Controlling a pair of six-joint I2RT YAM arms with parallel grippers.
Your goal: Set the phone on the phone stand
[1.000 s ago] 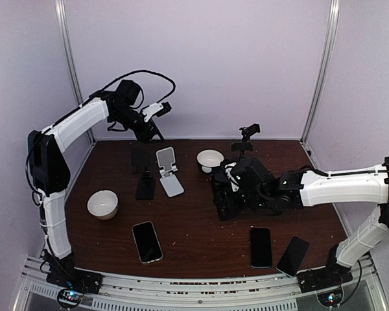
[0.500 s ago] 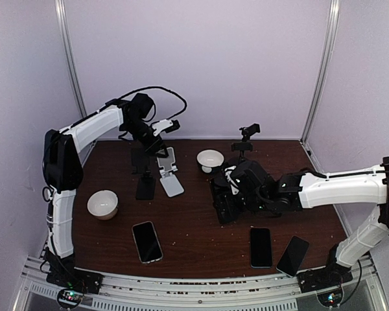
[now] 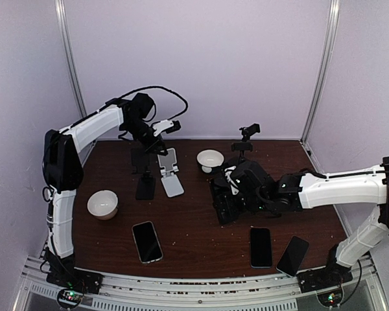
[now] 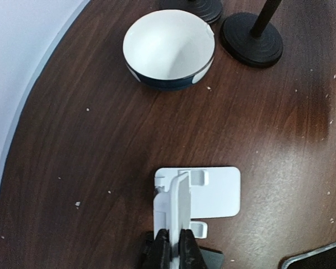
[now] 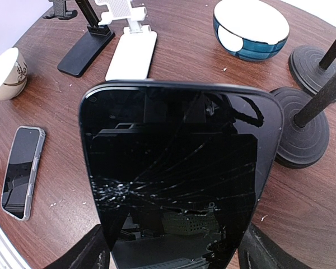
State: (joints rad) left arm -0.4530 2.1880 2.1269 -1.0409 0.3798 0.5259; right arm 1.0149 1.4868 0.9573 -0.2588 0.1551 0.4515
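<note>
A white phone stand [image 3: 169, 171] stands at the back left of the table, and from above its flat base [image 4: 215, 190] points forward, toward the front of the table. My left gripper [image 4: 175, 246] is shut on the stand's upright back plate, pinching it edge-on. In the top view that gripper [image 3: 160, 148] sits just behind the stand. A black phone [image 5: 179, 168] with a cracked screen fills the right wrist view, held upright. My right gripper [image 5: 173, 252] is shut on its lower sides. The same gripper [image 3: 224, 202] hovers over the table's middle, to the right of the stand.
A black phone stand [image 3: 143, 176] is beside the white one. Bowls sit at the left [image 3: 102, 204] and at the back [image 3: 210, 158]. Three spare phones lie near the front [image 3: 146, 241] [image 3: 260, 247] [image 3: 292, 255]. Two black pole stands on round bases [image 4: 252, 39] stand at the back.
My left arm swung down and right from the back wall to the white stand, and its jaws closed on the back plate. The right arm with the phone barely moved.
</note>
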